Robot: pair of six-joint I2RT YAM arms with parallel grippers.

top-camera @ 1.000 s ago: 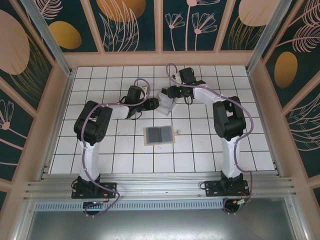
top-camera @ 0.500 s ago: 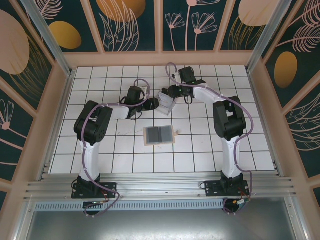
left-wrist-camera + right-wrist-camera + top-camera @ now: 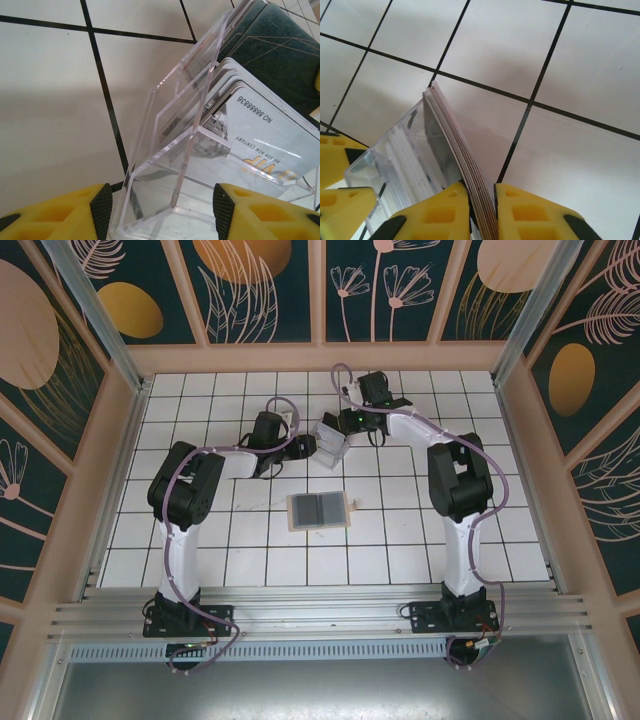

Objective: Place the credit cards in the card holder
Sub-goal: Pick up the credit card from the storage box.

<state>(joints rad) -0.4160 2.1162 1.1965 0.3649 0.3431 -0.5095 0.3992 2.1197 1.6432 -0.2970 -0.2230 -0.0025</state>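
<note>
Card holder [image 3: 319, 510]: flat tan pouch; lay on the tiled table [image 3: 400, 540] nearest the arm bases, between the two arms and well apart from both grippers. Two dark grey panels on its face (contents or lining, not to be told).
Left gripper [image 3: 160, 212]: reached in beyond the pouch, jaws part-spread astride the near end of the clear stand [image 3: 170, 130]. Pressing it or merely flanking it, not to be told.
Clear stand: tiered acrylic; stood between the two grippers, well beyond the pouch.
Credit cards [image 3: 260, 125]: leaned together in the stand's tiers, pale printed ones in front, a dark one behind.
Right gripper [image 3: 482, 195]: farthest out; narrowed onto the edge of a stack in the stand, a finger against each face, the stack low in its tier.
Done: grip on one stack taken, by the look of it; nothing seen on its way to the pouch.
Left: judged nearly everything, namely lifting the stack clear, carrying it back to the pouch and sliding it in, then the remaining tiers.
</note>
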